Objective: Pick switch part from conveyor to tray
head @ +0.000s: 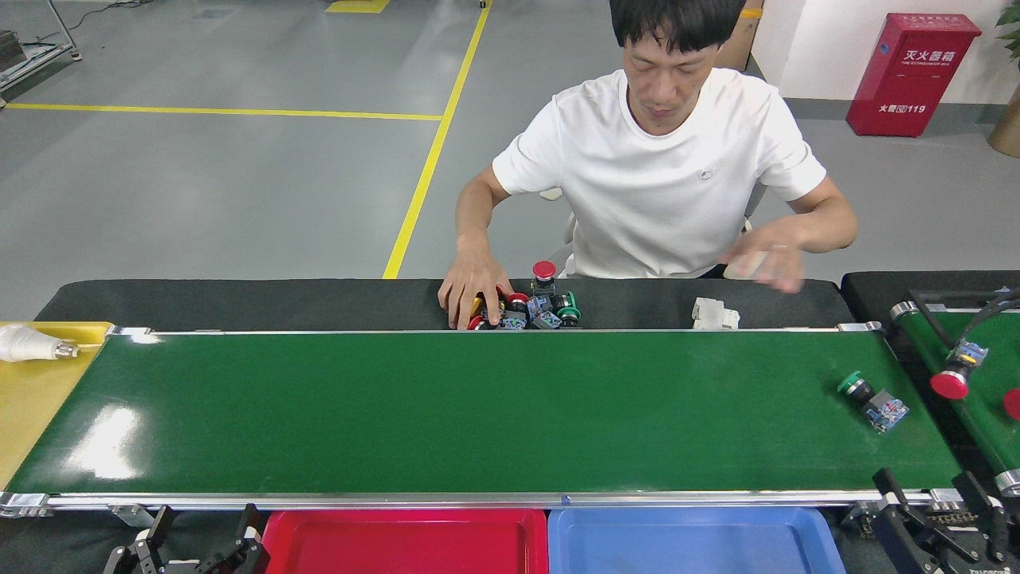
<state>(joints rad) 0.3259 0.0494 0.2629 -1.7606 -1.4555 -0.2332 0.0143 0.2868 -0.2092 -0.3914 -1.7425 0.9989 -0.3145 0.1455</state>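
A switch part (872, 401) with a green cap and a blue-grey body lies on its side on the conveyor (478, 406), near the belt's right end. My right gripper (927, 485) sits below the belt's near right corner, open and empty, a short way in front of that part. My left gripper (205, 520) is at the bottom left, below the near rail, open and empty. A red tray (406, 542) and a blue tray (693, 542) lie side by side under the near rail.
A person sits behind the belt, one hand (472, 291) on a pile of switch parts (534, 307). A white part (715, 313) lies on the black mat. A red-capped switch (956, 371) rests on a second belt at right. A yellow tray (32, 391) is at left.
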